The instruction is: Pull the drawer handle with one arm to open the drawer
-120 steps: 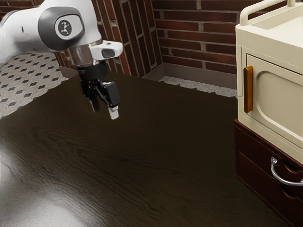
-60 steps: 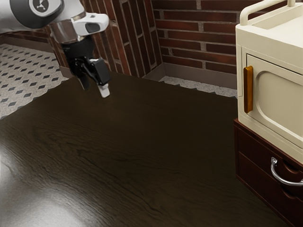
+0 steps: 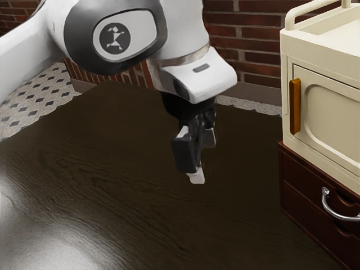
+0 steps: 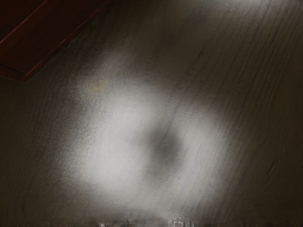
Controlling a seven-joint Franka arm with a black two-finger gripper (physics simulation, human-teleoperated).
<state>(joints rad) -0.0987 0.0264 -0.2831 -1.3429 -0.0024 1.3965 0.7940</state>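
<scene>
My gripper (image 3: 203,160) hangs above the dark table in mid-air, pointing down, its fingertips apart with nothing between them. Toward the exterior view's right stands the dark red-brown drawer cabinet (image 3: 292,196), a gap away from my hand. Its curved silver handle (image 3: 336,213) is on the front, not touched by the gripper. The visible drawer fronts look flush with the cabinet. In the wrist view, a dark red corner of the cabinet (image 4: 45,40) shows beside bare tabletop.
A cream cabinet (image 3: 326,56) with an orange-brown handle (image 3: 295,106) rests on top of the drawer cabinet. The dark wooden table (image 3: 129,197) reaches up to it. Brick walls (image 3: 247,34) rise behind the table.
After drawing back toward the exterior view's upper left, my hand has swung toward its right, come lower in that view, and turned. Cabinet and handle have not moved.
</scene>
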